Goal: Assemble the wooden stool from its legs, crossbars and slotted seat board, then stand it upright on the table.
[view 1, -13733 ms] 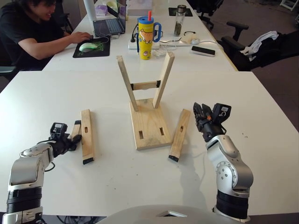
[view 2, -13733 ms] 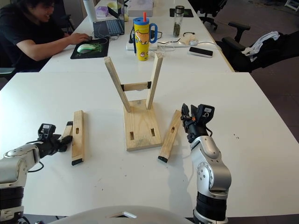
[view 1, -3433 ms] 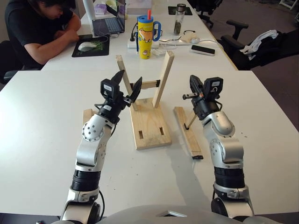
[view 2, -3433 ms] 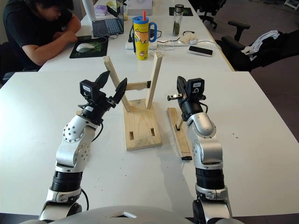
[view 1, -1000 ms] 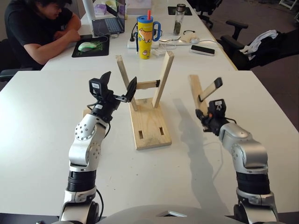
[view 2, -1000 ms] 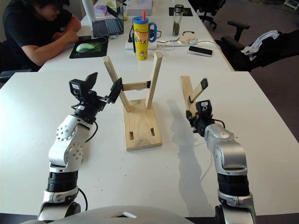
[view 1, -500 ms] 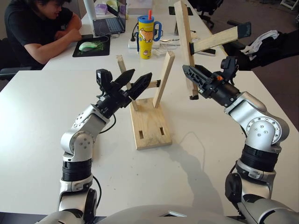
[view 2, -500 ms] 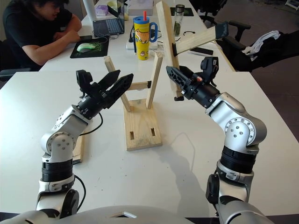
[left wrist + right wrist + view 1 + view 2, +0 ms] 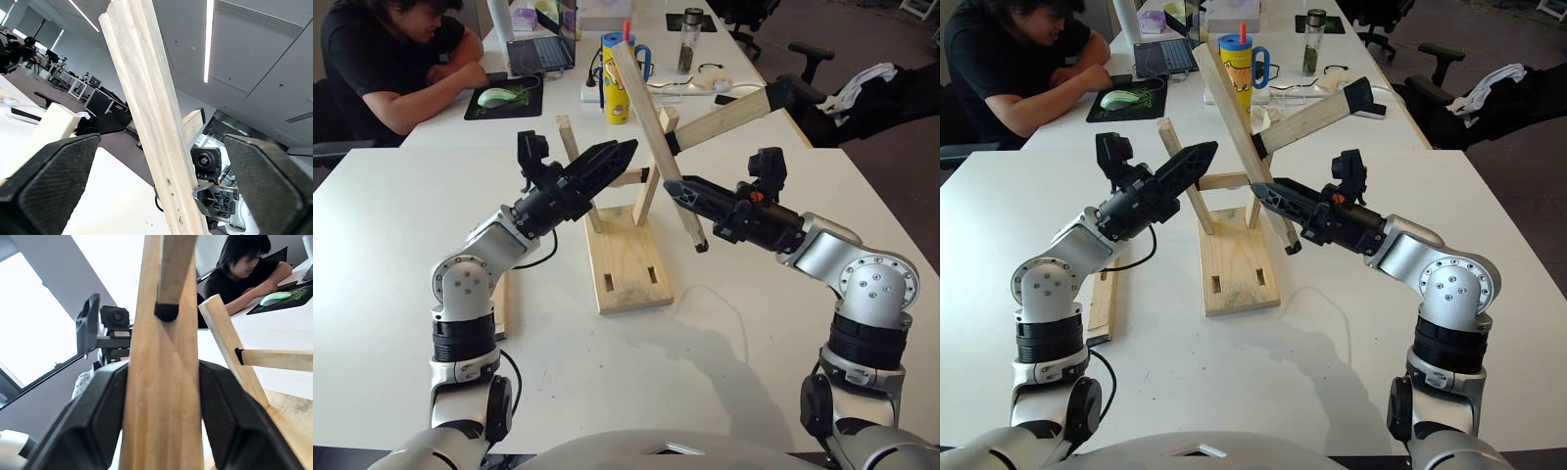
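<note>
Right fingers [image 9: 693, 193] clamped on leg-crossbar piece [image 9: 647, 110], tilted above seat board [image 9: 628, 277]; I judge aiming for slots. Left fingers [image 9: 599, 163] spread wide, flanking leg, ready to steady.

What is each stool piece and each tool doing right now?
left tool: open, raised by the standing legs.
right tool: shut on the held leg.
held leg: in the air, tilted, crossbar attached.
seat board: flat on the table, two slots empty.
standing legs: upright in the seat board.
spare leg: lying flat on the table.
</note>
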Motion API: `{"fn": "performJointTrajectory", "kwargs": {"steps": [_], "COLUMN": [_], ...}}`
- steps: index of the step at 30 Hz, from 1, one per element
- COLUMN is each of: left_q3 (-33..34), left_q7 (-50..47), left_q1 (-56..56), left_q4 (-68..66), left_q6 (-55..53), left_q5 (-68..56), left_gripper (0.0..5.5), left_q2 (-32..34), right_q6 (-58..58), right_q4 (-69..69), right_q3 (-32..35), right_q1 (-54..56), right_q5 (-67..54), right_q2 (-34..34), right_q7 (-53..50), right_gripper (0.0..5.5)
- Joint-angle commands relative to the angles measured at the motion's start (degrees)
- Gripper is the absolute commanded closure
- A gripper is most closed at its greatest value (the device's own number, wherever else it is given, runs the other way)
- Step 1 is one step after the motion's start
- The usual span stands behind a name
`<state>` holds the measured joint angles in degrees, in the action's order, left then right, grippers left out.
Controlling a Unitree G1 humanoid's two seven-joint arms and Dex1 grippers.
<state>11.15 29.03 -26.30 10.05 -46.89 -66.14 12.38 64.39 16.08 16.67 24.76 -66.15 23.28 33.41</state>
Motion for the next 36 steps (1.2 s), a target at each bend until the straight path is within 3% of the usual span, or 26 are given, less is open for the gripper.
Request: {"fn": "performJointTrajectory", "kwargs": {"steps": [1, 14, 31, 36], "left_q3": [0.9, 1.6, 1.2, 1.3], "left_q7": [0.2, 2.3, 8.4, 9.7], "left_q1": [-3.2, -8.2, -10.0, -9.1], "left_q4": [-2.2, -6.4, -8.7, -8.4], "left_q6": [-3.5, -10.9, -18.8, -18.9], "left_q5": [-4.1, -10.3, -12.7, -10.9], "left_gripper": [0.84, 0.84, 3.38, 3.47], "left_q2": [1.2, 5.1, 10.7, 12.3], "right_q6": [1.8, 4.3, 4.5, 3.0], "right_q4": [-0.6, -2.5, -2.3, -3.8], "right_q3": [-1.9, -6.0, -7.3, -8.3], "right_q1": [0.9, -2.5, -2.9, -1.8], "right_q5": [-1.5, -2.1, -1.6, 0.7], "right_q2": [4.3, 12.9, 15.3, 15.5], "right_q7": [4.5, 18.4, 22.2, 22.2], "right_gripper": [3.43, 3.43, 3.43, 3.43]}}
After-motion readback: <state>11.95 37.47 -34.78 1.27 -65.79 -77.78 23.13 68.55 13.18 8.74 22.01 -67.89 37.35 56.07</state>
